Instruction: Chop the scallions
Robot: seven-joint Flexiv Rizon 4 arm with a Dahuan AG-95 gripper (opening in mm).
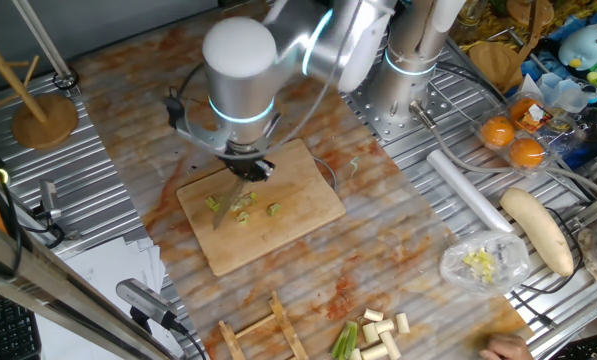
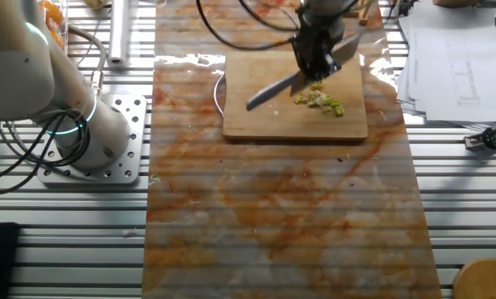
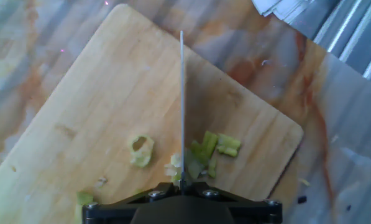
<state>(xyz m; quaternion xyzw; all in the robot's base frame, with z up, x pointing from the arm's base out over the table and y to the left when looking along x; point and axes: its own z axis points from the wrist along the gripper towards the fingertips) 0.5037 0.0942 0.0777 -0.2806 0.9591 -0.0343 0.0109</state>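
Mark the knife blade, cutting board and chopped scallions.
knife blade [image 3: 182, 106], hand view, mid-blade edge.
cutting board [image 1: 303, 215], one fixed view, bare right part.
chopped scallions [image 2: 322, 100], the other fixed view, middle of the pile.

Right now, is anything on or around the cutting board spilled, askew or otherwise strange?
A little. The chopped scallions are scattered on the wooden cutting board, with one ring lying apart on the other side of the knife. A small green bit lies off the board on the table. Nothing looks damaged.
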